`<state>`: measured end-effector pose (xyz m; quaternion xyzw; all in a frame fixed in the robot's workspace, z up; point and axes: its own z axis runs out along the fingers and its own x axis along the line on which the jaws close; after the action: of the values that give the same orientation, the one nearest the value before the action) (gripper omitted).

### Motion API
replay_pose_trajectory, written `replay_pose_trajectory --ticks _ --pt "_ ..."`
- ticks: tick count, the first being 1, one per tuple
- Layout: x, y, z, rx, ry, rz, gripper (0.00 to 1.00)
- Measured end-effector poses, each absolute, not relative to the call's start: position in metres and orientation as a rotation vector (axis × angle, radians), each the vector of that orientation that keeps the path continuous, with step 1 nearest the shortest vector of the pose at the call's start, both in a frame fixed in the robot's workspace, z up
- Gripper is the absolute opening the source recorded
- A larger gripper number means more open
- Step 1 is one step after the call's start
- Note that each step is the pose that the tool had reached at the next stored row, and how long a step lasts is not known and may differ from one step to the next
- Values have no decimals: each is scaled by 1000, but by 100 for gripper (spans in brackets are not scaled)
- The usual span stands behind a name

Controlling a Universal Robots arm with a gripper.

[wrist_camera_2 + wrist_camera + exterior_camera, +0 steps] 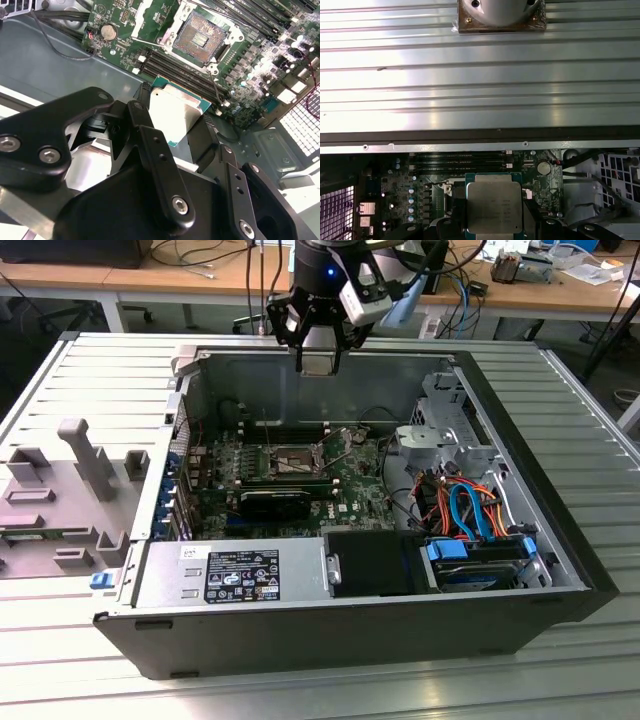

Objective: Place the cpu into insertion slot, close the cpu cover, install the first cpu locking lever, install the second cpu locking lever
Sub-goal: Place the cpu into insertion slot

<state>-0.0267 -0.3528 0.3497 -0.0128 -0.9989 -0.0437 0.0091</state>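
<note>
claw (320, 352): clamped on cpu (495, 207), held well above insertion slot (200, 37)
risk: slot damaged if cpu is lowered skewed

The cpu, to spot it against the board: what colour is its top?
The cpu top is silver-grey, clearest in the first wrist view.
</note>
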Motion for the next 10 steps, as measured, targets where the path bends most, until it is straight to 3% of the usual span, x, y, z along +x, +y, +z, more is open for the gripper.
replay_pose_trajectory --ticks 10 --pt "-28 -357 341 -40 -3120 -137 54"
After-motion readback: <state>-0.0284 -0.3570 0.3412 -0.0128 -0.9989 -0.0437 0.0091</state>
